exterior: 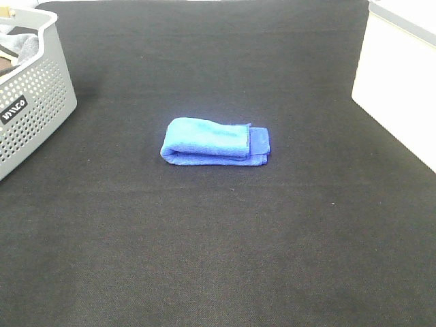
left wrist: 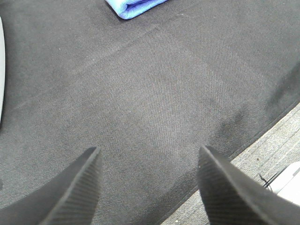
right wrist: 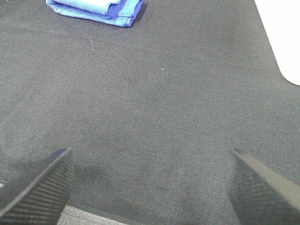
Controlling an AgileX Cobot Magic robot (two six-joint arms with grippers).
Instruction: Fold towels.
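The royal-blue towel lies folded into a small thick bundle at the middle of the black table. No arm shows in the exterior high view. The left wrist view shows my left gripper open and empty over bare cloth near the table's edge, with one end of the towel far from the fingers. The right wrist view shows my right gripper open wide and empty, with the towel well away from it.
A grey perforated basket holding grey and dark cloths stands at the back left. A white surface borders the table on the right. The black table cloth lies around the towel. Grey floor shows past the table's edge.
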